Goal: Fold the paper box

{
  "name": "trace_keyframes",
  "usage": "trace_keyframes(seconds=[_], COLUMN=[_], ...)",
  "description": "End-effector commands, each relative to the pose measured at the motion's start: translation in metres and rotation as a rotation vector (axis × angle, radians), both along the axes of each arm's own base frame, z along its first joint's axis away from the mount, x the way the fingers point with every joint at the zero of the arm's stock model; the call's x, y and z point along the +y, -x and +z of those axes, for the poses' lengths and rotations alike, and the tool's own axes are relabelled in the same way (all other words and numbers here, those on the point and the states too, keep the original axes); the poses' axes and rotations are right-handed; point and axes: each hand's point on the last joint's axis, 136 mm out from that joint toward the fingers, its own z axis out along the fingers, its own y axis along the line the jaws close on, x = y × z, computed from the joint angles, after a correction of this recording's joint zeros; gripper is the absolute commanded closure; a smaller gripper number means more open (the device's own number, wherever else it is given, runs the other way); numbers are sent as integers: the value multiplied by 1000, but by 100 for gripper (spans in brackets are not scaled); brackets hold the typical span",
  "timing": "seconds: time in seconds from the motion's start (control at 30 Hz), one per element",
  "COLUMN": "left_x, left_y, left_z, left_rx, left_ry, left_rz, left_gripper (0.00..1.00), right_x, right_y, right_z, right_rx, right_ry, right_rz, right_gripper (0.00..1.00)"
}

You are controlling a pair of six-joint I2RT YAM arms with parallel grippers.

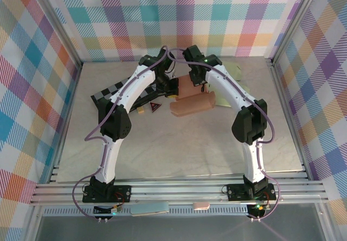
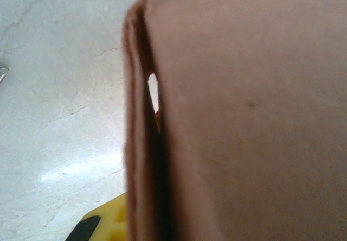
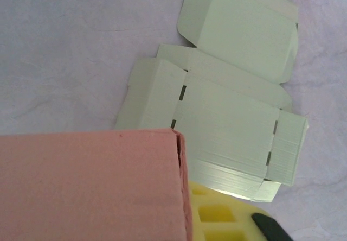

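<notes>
2 arms rise from the table's (image 1: 179, 148) near edge. The left arm (image 1: 116, 116) bows out left, the right arm (image 1: 246, 119) bows out right, and both forearms lean in until the wrists almost meet near the far edge. The left gripper (image 1: 169, 90) is pinched closed, yellow finger (image 2: 100, 224) low in its wrist view. The right gripper (image 1: 196, 86) points down; jaw gap unclear.
</notes>
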Motion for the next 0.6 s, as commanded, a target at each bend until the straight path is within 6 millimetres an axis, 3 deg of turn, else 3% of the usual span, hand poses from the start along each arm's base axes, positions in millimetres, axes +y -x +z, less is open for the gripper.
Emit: trace_keyframes(seconds=[0.0,0.13,0.27,0.57], left_x=[-5,-5,-5,-8], left_y=[5,6,5,4], left_z=[32,30,27,27], left_rx=[-41,-35,-30,-28], left_ry=[46,43,40,54], left_rz=[2,1,1,0], left_gripper=[100,100,100,100], right_x=[-1,8,6,-3], right_y=[11,18,20,5], right_z=[8,26,25,0], right_rx=[31,31,48,58], right_ry=[-74,-177,-177,-76], right_rz=[-7,14,4,-29], right_gripper=[77,57,52,76])
